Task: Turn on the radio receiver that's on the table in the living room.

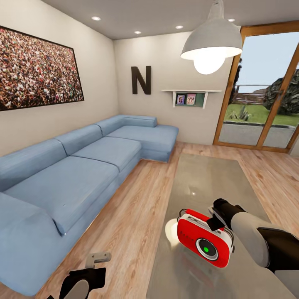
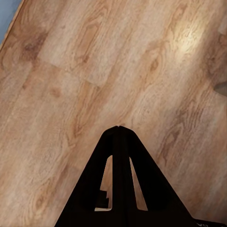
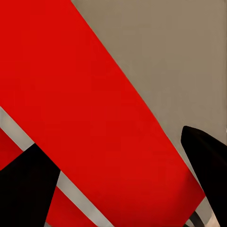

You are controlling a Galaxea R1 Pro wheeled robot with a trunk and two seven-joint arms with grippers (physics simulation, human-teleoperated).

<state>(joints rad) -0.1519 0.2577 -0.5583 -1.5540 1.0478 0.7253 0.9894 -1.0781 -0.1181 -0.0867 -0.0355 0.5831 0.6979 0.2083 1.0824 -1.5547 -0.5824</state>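
From my head, the radio (image 1: pixel 204 243) is held above the glossy table (image 1: pixel 207 178), my right gripper (image 1: pixel 216 221) at its top; sofa (image 1: pixel 79 166) to the left. My left gripper (image 2: pixel 118 130) is pinched closed over wood floor (image 2: pixel 71 71). My right fingers (image 3: pixel 26 189) spread apart, the radio (image 3: pixel 75 94) between them.

The grey-and-black right arm (image 1: pixel 253 241) reaches in from the frame's lower right, its black right gripper (image 3: pixel 123 179) spread open. The black left gripper (image 2: pixel 118 128), fingertips pressed together, sits bottom left.
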